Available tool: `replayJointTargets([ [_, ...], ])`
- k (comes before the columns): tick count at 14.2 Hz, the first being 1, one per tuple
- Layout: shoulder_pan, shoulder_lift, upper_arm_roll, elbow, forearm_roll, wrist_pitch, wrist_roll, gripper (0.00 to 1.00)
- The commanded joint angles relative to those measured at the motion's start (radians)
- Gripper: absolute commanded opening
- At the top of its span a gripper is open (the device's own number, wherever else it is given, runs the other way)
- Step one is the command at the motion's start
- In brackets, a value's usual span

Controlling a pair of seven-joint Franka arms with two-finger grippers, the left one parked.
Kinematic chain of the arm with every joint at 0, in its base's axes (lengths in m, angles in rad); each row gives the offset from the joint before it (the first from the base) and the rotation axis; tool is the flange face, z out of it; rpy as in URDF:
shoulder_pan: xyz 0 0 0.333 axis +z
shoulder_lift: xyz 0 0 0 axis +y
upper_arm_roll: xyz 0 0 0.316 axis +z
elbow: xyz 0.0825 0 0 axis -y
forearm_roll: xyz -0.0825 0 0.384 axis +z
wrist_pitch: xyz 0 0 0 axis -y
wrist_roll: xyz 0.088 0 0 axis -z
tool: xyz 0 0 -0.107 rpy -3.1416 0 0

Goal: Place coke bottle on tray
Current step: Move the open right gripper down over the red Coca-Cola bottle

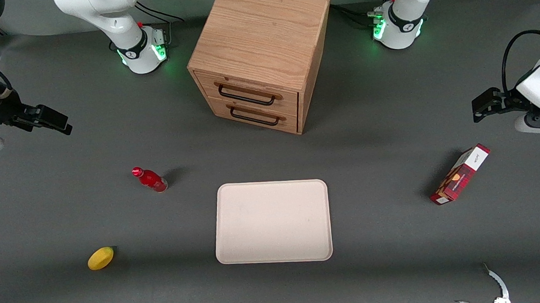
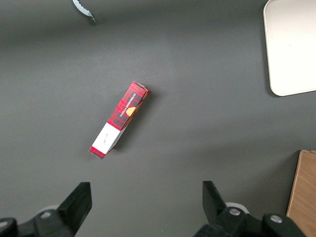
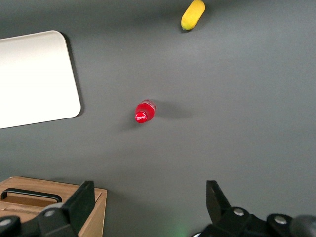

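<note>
At the working arm's end of the surface (image 1: 41,205), the end effector (image 1: 54,121) hangs high and holds nothing; in the right wrist view its fingers (image 3: 81,200) stand wide apart. Next comes the lemon (image 1: 100,258), near the front camera and not needed. The bottle (image 1: 150,179) stands upright on the surface, well apart from the end effector and near the tray (image 1: 272,221) but not touching it. The tray lies flat in front of the drawer cabinet (image 1: 258,52), with nothing on it. The step in hand is probably the reach to the bottle. To do it well, the arm should come down centred over the cap (image 3: 141,116), keep the fingers wide until they are on both sides of the body, and close gently, because the glossy bottle may slip or tip.
</note>
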Motion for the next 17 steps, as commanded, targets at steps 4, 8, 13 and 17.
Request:
replayJointTargets([
  [4,0.019,0.015,-0.018,0.032,-0.002,-0.061,-0.005,1.00],
  [8,0.031,0.018,-0.006,-0.165,0.029,0.116,0.001,1.00],
  [13,0.037,0.064,-0.003,-0.522,0.027,0.632,0.007,1.00],
  [17,0.039,0.138,0.005,-0.614,0.027,0.819,0.009,1.00],
])
